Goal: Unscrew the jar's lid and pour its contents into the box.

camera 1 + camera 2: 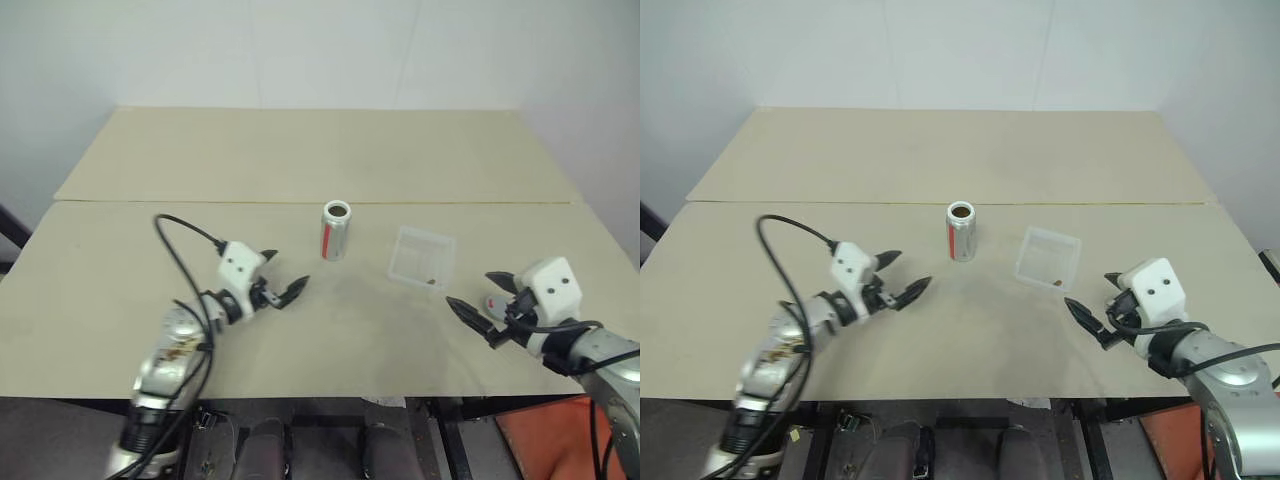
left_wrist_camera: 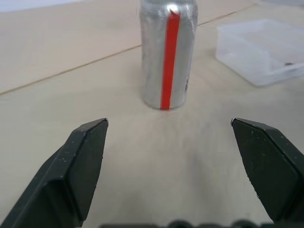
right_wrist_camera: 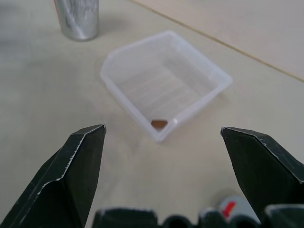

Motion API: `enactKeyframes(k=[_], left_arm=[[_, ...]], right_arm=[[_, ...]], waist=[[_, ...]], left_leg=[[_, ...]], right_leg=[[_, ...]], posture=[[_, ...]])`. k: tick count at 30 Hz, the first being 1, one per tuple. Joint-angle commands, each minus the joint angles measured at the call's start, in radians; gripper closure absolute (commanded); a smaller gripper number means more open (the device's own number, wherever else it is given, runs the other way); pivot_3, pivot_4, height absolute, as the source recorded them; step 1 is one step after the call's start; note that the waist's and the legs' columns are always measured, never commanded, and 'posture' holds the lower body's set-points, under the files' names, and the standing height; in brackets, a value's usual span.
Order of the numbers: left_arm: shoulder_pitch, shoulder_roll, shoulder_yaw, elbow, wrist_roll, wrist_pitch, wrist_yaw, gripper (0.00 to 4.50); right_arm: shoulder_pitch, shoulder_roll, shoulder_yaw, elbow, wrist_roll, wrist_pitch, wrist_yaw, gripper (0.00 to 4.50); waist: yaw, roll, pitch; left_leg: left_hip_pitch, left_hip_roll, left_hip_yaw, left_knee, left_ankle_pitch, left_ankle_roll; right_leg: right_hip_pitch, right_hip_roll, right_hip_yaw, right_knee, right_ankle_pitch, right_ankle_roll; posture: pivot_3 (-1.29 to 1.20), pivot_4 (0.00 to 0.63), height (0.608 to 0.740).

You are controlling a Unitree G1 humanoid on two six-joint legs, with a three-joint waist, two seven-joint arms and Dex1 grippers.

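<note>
On a beige worktop [image 1: 150, 260], seen from the robot's head cam, a small silver jar [image 1: 335, 232] w/ a red vertical stripe stands upright near the centre. Its top is open, no cap on it, and the inside looks dark.

To the jar's right, close but not touching, sits a shallow clear plastic box [image 1: 422, 256] w/ rounded corners. One small brown bit [image 3: 159, 124] lies inside it, against the wall at a corner; the head views show a dark speck at the box's near side.

Left claw [image 1: 283, 275] hovers above the worktop, to the left of the jar & nearer the robot, pointing roughly level toward it. Fingers spread wide, holding nothing. In its wrist cam the jar stands ahead, between the two black fingertips [image 2: 90, 156] but well beyond them.

Right claw [image 1: 478, 300] hovers to the right of the box & nearer the robot, angled toward it. Fingers also spread wide, nothing gripped. A small round grey item w/ a red mark [image 3: 232, 207], prob. the lid, lies on the worktop just under this claw, partly hidden by it.

A seam line [image 1: 200, 203] crosses the worktop behind the jar.
</note>
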Motion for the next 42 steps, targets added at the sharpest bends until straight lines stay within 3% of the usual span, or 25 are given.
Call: enactKeyframes(k=[1, 6, 10, 14, 17, 25, 28, 31, 36, 40, 42], left_arm=[[0.039, 0.129, 0.131, -0.037, -0.133, 0.012, -0.168, 0.01], [0.177, 0.28, 0.38, -0.086, -0.393, 0.142, -0.321, 0.01], [0.289, 0.292, 0.523, -0.185, -0.582, 0.206, -0.345, 0.01], [0.348, 0.292, 0.56, -0.258, -0.643, 0.222, -0.311, 0.01], [0.368, 0.291, 0.547, -0.29, -0.639, 0.229, -0.261, 0.01], [0.386, 0.284, 0.476, -0.314, -0.583, 0.192, -0.212, 0.01], [0.41, 0.279, 0.472, -0.334, -0.55, 0.159, -0.215, 0.01], [0.433, 0.292, 0.484, -0.358, -0.549, 0.157, -0.215, 0.01], [0.448, 0.371, 0.536, -0.325, -0.584, 0.213, -0.234, 0.01], [0.451, 0.378, 0.538, -0.308, -0.54, 0.181, -0.242, 0.01], [0.452, 0.372, 0.555, -0.329, -0.574, 0.216, -0.195, 0.01]], right_arm=[[0.029, -0.074, -0.119, 0.036, 0.027, -0.086, 0.134, 0.0], [0.085, -0.162, -0.222, 0.132, 0.075, -0.268, 0.424, 0.0], [0.105, -0.205, -0.282, 0.173, 0.123, -0.347, 0.597, 0.0], [0.082, -0.25, -0.298, 0.211, 0.152, -0.347, 0.669, 0.0], [0.05, -0.282, -0.279, 0.237, 0.146, -0.351, 0.685, 0.0], [-0.016, -0.315, -0.207, 0.285, 0.1, -0.367, 0.677, 0.0], [-0.107, -0.291, -0.17, 0.24, 0.195, -0.254, 0.586, 0.0], [-0.116, -0.314, -0.136, 0.205, 0.184, -0.229, 0.585, 0.0], [-0.125, -0.268, -0.125, 0.216, 0.224, -0.247, 0.6, 0.0], [-0.132, -0.241, -0.047, 0.226, 0.153, -0.229, 0.516, 0.0], [-0.148, -0.208, -0.045, 0.211, 0.21, -0.196, 0.486, 0.0]], waist=[[0.0, 0.0, 0.0], [-0.001, 0.0, 0.0], [-0.006, 0.0, 0.0], [0.0, 0.0, 0.001], [0.001, 0.0, 0.001], [0.003, 0.0, 0.001], [-0.002, 0.0, 0.001], [-0.002, 0.0, 0.001], [0.006, -0.001, 0.001], [0.005, -0.001, 0.001], [0.005, -0.001, 0.002]], left_leg=[[0.0, 0.0, 0.0, -0.001, 0.0, 0.0], [0.001, 0.001, 0.001, -0.001, 0.0, 0.0], [0.003, 0.002, 0.001, -0.001, 0.0, 0.0], [0.015, 0.003, 0.001, -0.002, -0.001, 0.0], [0.016, 0.003, 0.003, -0.002, -0.001, 0.0], [0.015, 0.002, 0.004, -0.002, 0.0, 0.0], [0.015, 0.003, 0.004, -0.003, 0.0, 0.0], [0.015, 0.003, 0.004, -0.003, 0.0, -0.001], [0.014, 0.002, 0.004, -0.004, -0.001, 0.0], [0.015, 0.003, 0.005, -0.004, -0.001, 0.0], [0.015, 0.003, 0.005, -0.005, -0.001, 0.0]], right_leg=[[0.0, 0.0, 0.0, 0.0, 0.0, 0.0], [0.001, 0.0, 0.0, -0.001, 0.0, 0.0], [0.003, 0.0, 0.0, -0.002, 0.0, 0.0], [0.014, 0.0, -0.001, -0.003, -0.002, -0.002], [0.014, 0.0, 0.001, -0.003, -0.006, -0.008], [0.013, 0.0, 0.002, -0.003, -0.006, -0.008], [0.013, 0.0, 0.002, -0.003, -0.005, -0.008], [0.013, 0.0, 0.002, -0.003, -0.006, -0.009], [0.012, -0.001, 0.002, -0.004, -0.006, -0.009], [0.012, -0.001, 0.002, -0.004, -0.007, -0.009], [0.011, 0.0, 0.002, -0.004, -0.007, -0.01]], posture=[[0.0, 0.15, 0.74], [0.0, 0.15, 0.74], [0.0, 0.15, 0.74], [0.0, 0.15, 0.74], [0.0, 0.15, 0.74], [0.0, 0.15, 0.74], [0.0, 0.15, 0.74], [0.0, 0.15, 0.74], [0.0, 0.15, 0.74], [0.0, 0.15, 0.74], [0.0, 0.15, 0.74]])
